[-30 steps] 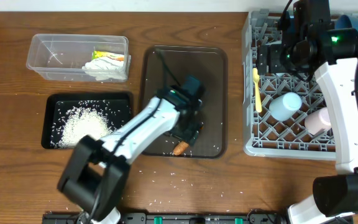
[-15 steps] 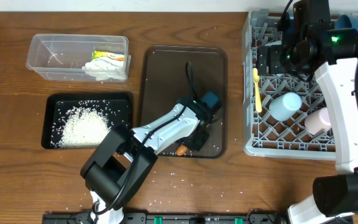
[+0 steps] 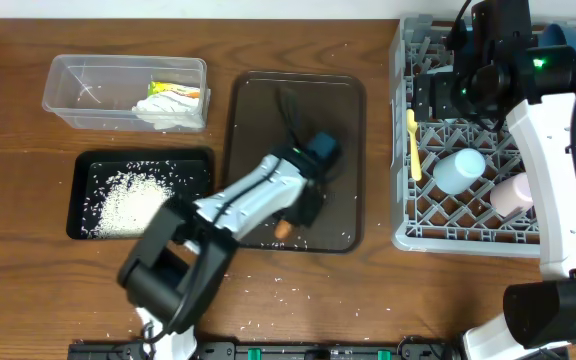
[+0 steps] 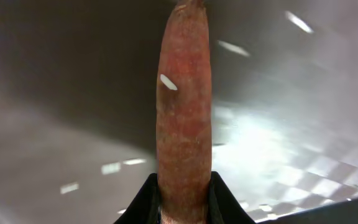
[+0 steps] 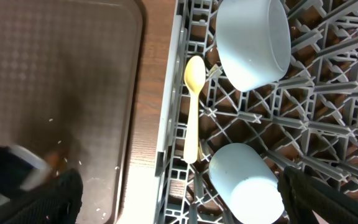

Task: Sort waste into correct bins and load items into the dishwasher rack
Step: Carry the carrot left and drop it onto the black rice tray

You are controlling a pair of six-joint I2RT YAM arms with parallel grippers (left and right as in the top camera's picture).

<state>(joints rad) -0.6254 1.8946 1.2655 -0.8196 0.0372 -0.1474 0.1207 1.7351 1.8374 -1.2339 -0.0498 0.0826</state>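
Orange-brown and faintly mottled, the carrot-like stick (image 4: 184, 112) is a slim, straight rod with a matt, slightly rough skin and one rice grain (image 4: 168, 82) stuck to it. We judge it light and stiff enough to bear a firm pinch, though a hold at one end may let it swing; a grip nearer mid-length would be steadier. The left tool (image 4: 185, 202) is clamped on one end of it, at the front part of the glossy, fine-textured brown serving tray (image 3: 268, 110) in the middle of the worktop. Toward the left edge lie the black tray (image 3: 196, 158), heaped with rice (image 3: 133, 205), and the clear tub (image 3: 78, 95). At the right edge, the right tool (image 5: 182, 193) hangs with fingers apart over the grey lattice rack (image 3: 408, 232).
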